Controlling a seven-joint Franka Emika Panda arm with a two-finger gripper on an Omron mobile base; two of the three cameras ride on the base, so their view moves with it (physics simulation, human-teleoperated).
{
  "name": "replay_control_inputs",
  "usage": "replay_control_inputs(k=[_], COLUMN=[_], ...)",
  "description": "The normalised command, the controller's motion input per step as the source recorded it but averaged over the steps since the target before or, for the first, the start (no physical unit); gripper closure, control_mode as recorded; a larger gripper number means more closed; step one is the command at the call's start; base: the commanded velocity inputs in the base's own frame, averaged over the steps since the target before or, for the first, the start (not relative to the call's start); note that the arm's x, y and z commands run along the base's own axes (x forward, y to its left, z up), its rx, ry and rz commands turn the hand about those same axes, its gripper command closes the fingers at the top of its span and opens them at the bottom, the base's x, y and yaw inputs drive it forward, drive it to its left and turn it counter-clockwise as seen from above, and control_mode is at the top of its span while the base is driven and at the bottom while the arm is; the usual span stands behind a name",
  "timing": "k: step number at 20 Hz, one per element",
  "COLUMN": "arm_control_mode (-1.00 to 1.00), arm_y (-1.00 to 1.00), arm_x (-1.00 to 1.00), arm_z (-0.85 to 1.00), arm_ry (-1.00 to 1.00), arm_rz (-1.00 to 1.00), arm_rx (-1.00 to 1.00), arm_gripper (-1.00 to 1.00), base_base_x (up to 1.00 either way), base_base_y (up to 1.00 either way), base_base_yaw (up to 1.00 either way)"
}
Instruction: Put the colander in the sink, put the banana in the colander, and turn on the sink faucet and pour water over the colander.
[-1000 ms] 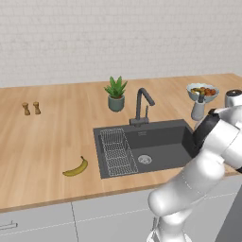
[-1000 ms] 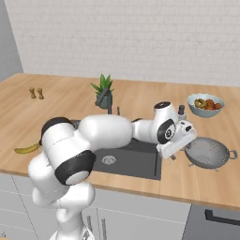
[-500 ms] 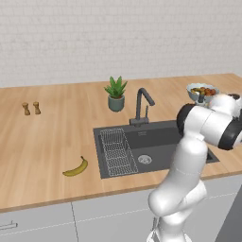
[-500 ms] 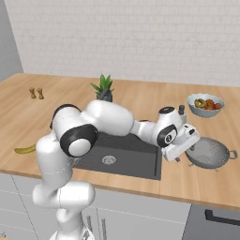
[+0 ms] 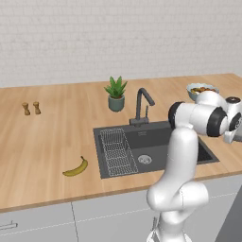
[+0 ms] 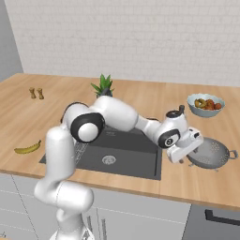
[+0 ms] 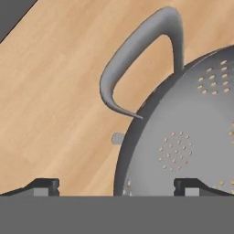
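Silver-grey colander (image 6: 212, 153) upright on counter, handle toward gripper (image 7: 116, 186); gripper wide, straddling rim.

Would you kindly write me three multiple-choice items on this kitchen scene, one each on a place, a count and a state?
1. Where is the colander?
A. in the sink
B. on the counter right of the sink
C. beside the plant

2. How many bananas lie on the counter?
A. one
B. two
C. three

3. How does the tool stand?
A. shut on the banana
B. shut on the faucet
C. open at the colander's rim

Answers:
1 B: the colander sits on the wood beyond the sink's right edge.
2 A: a single banana lies left of the sink.
3 C: the hand view shows both fingertips apart, the rim between them.
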Motion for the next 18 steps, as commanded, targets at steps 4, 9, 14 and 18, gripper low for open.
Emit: replay_control_inputs(k=[4,9,14,18], arm_control_mode=[-1.00,-1.00,-1.00,-1.00], arm_y=[-0.17,-0.09,0.08,0.22], arm_x=[0.24,0.12,-0.04,-0.11], arm_z=[-0.07,-0.14,-0.40,-0.47], arm_ry=[0.00,0.00,0.00,0.00], arm_rz=[0.00,0.00,0.00,0.00], arm_rx=[0.04,0.00,0.00,0.02], arm_gripper=[-1.00,-1.00,1.00,1.00], base_base_x=[0.00,0.00,0.00,0.00], base_base_y=[0.00,0.00,0.00,0.00], base_base_yaw=[0.00,0.00,0.00,0.00])
